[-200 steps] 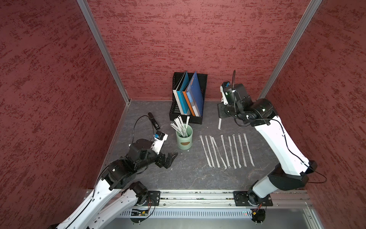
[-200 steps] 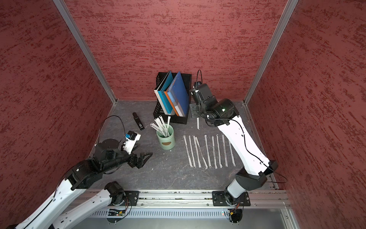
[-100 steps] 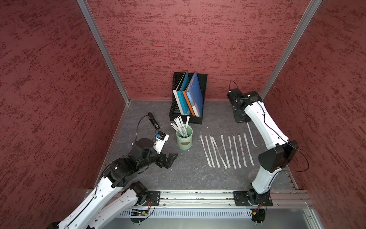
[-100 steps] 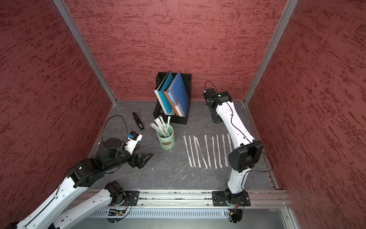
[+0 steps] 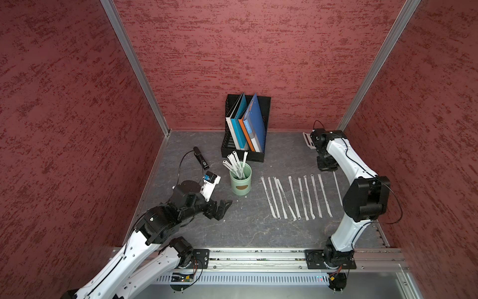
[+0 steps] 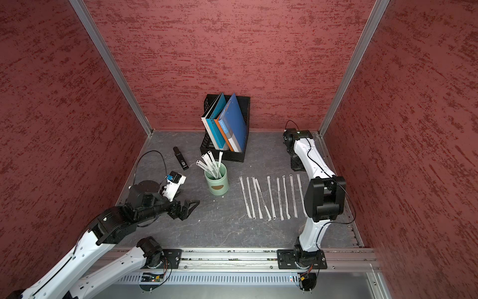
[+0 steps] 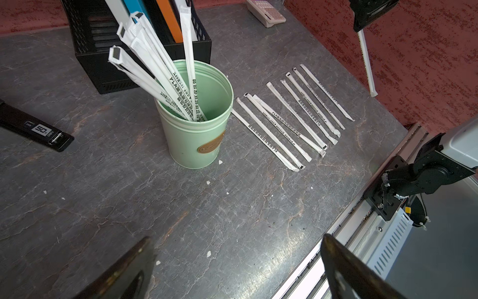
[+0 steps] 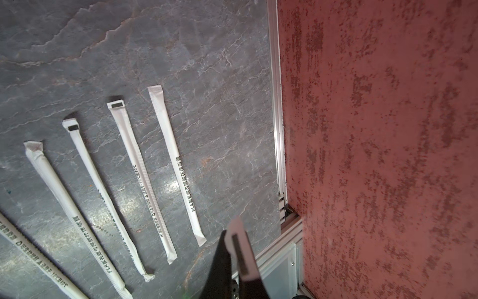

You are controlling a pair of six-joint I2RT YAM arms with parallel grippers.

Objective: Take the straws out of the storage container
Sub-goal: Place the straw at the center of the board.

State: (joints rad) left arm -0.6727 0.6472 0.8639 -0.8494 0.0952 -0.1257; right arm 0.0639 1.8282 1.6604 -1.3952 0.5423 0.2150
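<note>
The cup (image 5: 240, 181) stands upright on the grey table (image 5: 248, 233), just in front of the black file rack (image 5: 245, 124). Five or so wrapped straws (image 7: 155, 64) lean out of it, and their lower ends are hidden inside. More straws (image 5: 294, 196) lie flat in a row beside the cup. In the left wrist view the cup's wall covers the end of the nearest one.

The left gripper (image 5: 221, 209) hovers high near the cup with its jaws spread wide and nothing between them. Only the two finger ends show in its own camera, cut off by the frame.

The right gripper (image 8: 235, 259) is closed on one straw (image 8: 236, 233), pinched near its end, just beyond the far end of the row. In a top view this straw (image 5: 337, 189) is a faint thin line that runs behind the arm's black elbow. Whether its free end touches the table cannot be told.

A black bar-shaped device (image 5: 201, 158) lies near the left wall, and its kind is hard to make out.
</note>
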